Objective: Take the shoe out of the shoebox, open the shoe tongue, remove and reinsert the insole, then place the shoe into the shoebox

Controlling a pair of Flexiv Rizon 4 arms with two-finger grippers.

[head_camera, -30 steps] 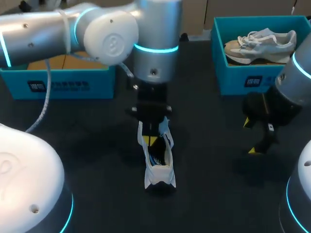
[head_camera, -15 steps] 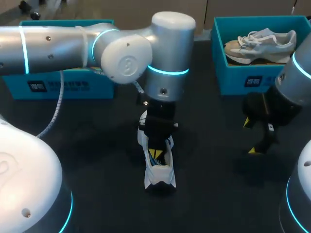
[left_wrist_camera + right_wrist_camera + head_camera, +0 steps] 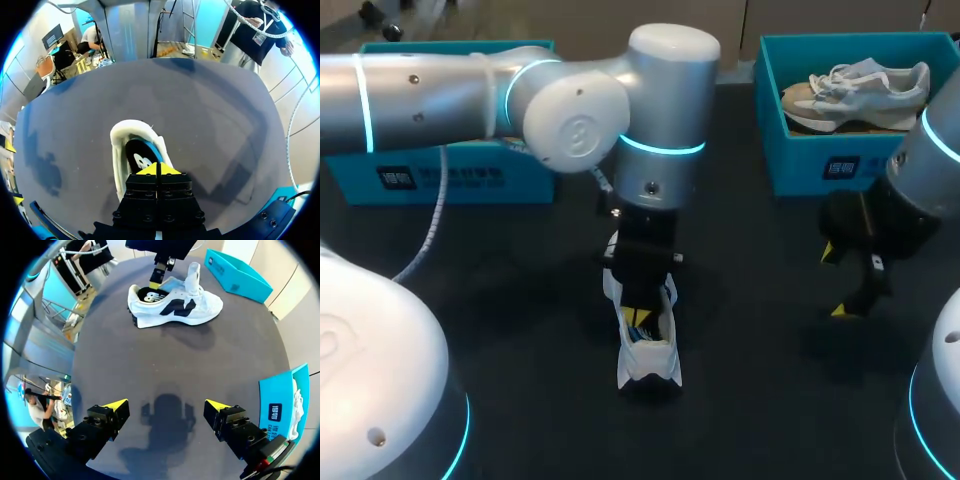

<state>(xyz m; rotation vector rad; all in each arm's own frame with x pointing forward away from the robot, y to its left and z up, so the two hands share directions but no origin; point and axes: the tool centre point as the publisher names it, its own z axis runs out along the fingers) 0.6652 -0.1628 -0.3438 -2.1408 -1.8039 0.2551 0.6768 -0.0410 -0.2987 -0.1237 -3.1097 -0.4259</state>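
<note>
The shoe (image 3: 648, 365) sits mid-frame, lengthwise top to bottom, heel at the bottom. The left gripper (image 3: 638, 318), tips pressed together, dips inside it. The right gripper (image 3: 167, 407) is spread wide.

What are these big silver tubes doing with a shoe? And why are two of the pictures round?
The silver tubes are a robot's two arms. One picture comes from a camera above, looking down on the dark table. The round ones come from small cameras on each arm's wrist. A white shoe stands on the table. The left gripper, a hand with two yellow-tipped fingers, pokes into the shoe's opening, fingers pressed together just above the insole. The right gripper hangs open over the table, holding nothing. At the back are two blue shoeboxes: the left box, and the right box with another shoe inside.
</note>
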